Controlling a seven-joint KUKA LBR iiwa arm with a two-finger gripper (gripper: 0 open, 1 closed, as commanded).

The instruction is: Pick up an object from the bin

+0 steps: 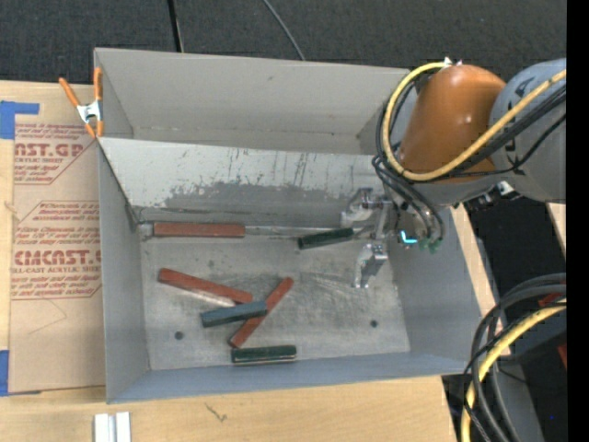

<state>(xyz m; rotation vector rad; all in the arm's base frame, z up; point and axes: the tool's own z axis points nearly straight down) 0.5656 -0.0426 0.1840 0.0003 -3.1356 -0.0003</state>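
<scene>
Grey metal bin (pixel 230 109), right side: jaws spread (dark green stick (pixel 324 239) end lies between them), not pinching.

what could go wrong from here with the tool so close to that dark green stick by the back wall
1. The open tool seems to sit at the right end of the dark green stick. Gripped that far off centre, the stick may tilt or slip out on lifting.
2. The stick lies near the foot of the bin's back wall, so the tool could scrape the wall when closing.
</scene>
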